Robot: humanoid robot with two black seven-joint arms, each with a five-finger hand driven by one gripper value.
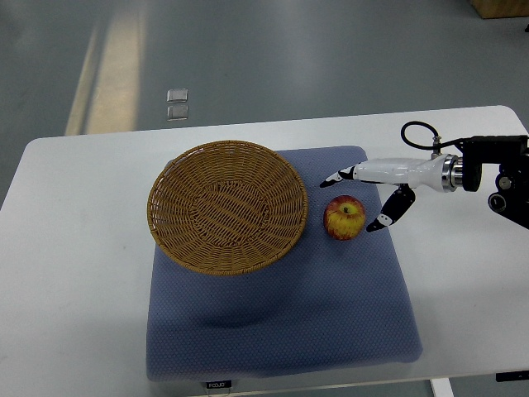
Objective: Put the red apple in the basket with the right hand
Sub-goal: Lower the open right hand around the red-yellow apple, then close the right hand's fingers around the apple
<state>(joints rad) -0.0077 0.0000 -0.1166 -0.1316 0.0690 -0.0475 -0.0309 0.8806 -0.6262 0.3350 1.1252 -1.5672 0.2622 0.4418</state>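
A red and yellow apple [344,217] lies on the blue mat [281,314], just right of the round wicker basket [226,205]. The basket has nothing in it. My right hand [357,201] comes in from the right edge and hovers around the apple with its fingers [340,176] spread. The long fingers reach past the apple's far side and the thumb [388,212] is at its right side. I see no contact with the apple. The left arm is out of the picture.
The mat lies on a white table [74,273]. Grey floor shows beyond the table's far edge, with two small square plates [177,104] on it. A wooden box corner [500,8] sits at top right.
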